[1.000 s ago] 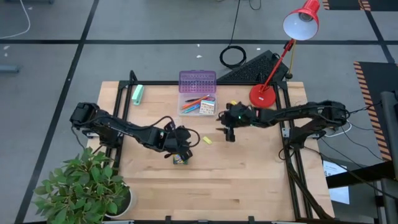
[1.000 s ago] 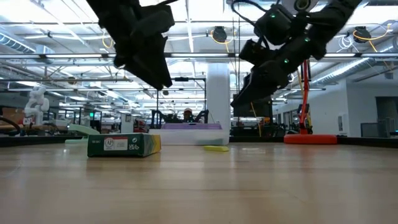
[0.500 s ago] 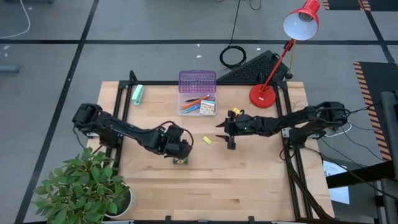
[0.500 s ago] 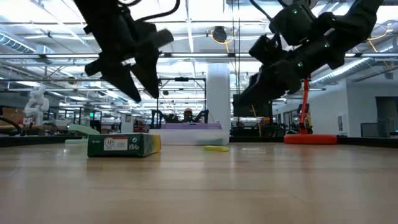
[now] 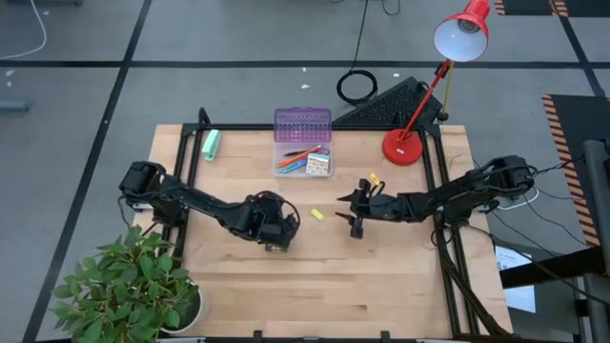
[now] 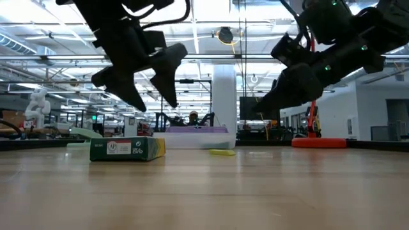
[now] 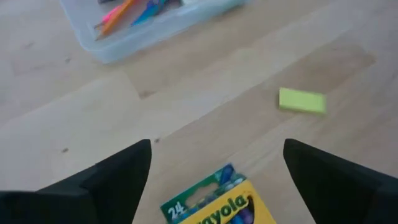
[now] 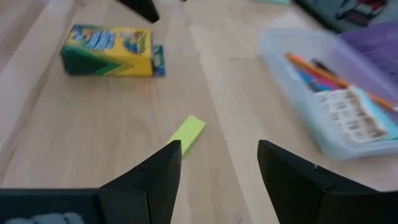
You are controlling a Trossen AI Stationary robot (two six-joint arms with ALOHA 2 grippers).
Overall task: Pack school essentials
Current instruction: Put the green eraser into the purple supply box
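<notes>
The yellow-green crayon box (image 5: 277,247) lies flat on the wooden table (image 5: 381,286). My left gripper (image 5: 282,232) hangs open just above it, one finger on either side in the left wrist view, over the box (image 7: 214,202). The small yellow piece (image 5: 317,215) lies flat on the table between the arms. My right gripper (image 5: 347,215) hovers open just to its right, and in the right wrist view the piece (image 8: 186,134) shows ahead of its fingers. In the low view both grippers, the left (image 6: 156,105) and the right (image 6: 281,96), are clear of the table.
A clear box (image 5: 303,162) holding pens stands toward the far edge, its purple lid (image 5: 303,124) open behind it. A mint-green stapler (image 5: 211,144) lies far left. A red lamp base (image 5: 404,148) stands far right. A potted plant (image 5: 133,286) is at the near left corner.
My left gripper has opened wide and come down a little over the crayon box. My right gripper has moved toward the table's near edge, away from the clear box, to beside the yellow piece. The crayon box and the yellow piece have stayed put.
</notes>
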